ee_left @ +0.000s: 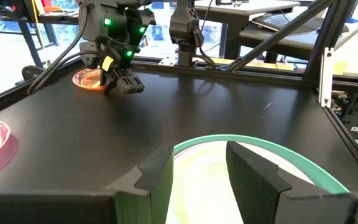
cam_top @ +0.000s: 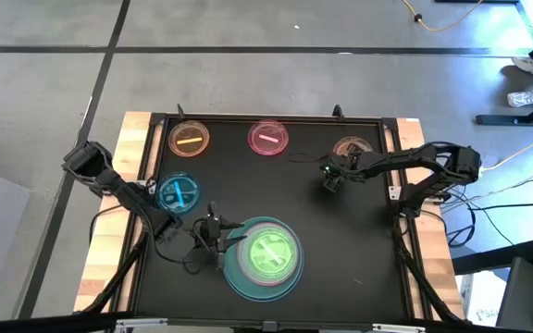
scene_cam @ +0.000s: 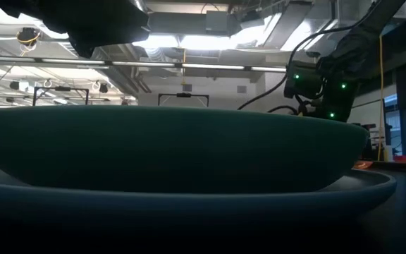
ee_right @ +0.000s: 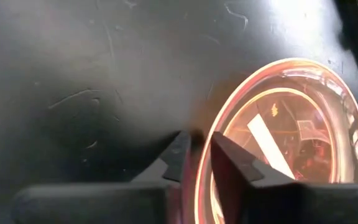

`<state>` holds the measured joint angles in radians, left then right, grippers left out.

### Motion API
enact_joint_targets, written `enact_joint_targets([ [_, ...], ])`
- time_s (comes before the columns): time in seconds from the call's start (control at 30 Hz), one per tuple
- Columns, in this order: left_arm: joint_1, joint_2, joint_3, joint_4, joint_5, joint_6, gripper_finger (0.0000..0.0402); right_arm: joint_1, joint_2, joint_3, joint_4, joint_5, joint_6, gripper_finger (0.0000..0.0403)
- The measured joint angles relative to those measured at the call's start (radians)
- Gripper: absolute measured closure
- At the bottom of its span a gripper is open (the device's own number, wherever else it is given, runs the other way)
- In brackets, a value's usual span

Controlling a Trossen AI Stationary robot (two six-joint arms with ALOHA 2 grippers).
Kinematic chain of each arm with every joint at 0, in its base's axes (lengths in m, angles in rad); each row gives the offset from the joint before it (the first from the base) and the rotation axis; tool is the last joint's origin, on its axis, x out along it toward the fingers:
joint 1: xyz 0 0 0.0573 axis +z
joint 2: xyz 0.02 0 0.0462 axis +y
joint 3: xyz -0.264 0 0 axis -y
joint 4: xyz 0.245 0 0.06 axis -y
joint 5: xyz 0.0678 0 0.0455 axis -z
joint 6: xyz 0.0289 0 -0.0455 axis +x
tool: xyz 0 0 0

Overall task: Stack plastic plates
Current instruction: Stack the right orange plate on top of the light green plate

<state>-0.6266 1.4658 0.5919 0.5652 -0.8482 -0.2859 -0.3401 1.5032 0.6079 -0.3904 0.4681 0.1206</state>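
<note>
A green plate (cam_top: pixel 271 252) lies in a light-blue and teal stack (cam_top: pixel 239 277) near the table's near edge; its teal rim (ee_left: pixel 272 149) shows past my left fingers. My left gripper (cam_top: pixel 218 233) is open at the stack's left edge, and I cannot tell if it touches the stack. Small translucent plates lie flat on the mat: blue (cam_top: pixel 179 193), orange (cam_top: pixel 190 139), pink (cam_top: pixel 268 138) and orange-red (cam_top: pixel 352 148). My right gripper (ee_right: pixel 199 163) is shut on the orange-red plate (ee_right: pixel 291 124). My right gripper pinches the orange-red plate's rim (ee_right: pixel 199 144) on the side toward the table's middle. One finger (ee_right: pixel 232 163) is inside the rim and one (ee_right: pixel 178 157) outside. The fingers come from above, slanting. The plate seems to lie flat on the mat (ee_left: pixel 87 78).
A raised black frame with wooden boards (cam_top: pixel 137 129) surrounds the mat. Bare mat (cam_top: pixel 340 240) lies between the stack and the right arm. The stack's teal plate (scene_cam: pixel 175 148) fills the low view. Cables (cam_top: pixel 452 222) hang off the table's right side.
</note>
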Motion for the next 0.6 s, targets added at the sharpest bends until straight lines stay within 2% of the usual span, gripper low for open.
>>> enact_joint_targets([
  [0.2, 0.0, 0.0, 0.0, 0.0, 0.0, 0.0, 0.026, 0.0, 0.0, -0.001, 0.009, -0.023, -0.057, 0.0398],
  [0.4, 0.0, 0.0, 0.0, 0.0, -0.003, 0.0, 0.026, 0.022, -0.004, -0.002, 0.02, -0.025, -0.086, 0.0395],
  [0.6, 0.013, 0.0, 0.0, 0.0, -0.004, 0.004, 0.026, 0.139, -0.029, 0.013, 0.019, -0.047, -0.103, 0.0398],
])
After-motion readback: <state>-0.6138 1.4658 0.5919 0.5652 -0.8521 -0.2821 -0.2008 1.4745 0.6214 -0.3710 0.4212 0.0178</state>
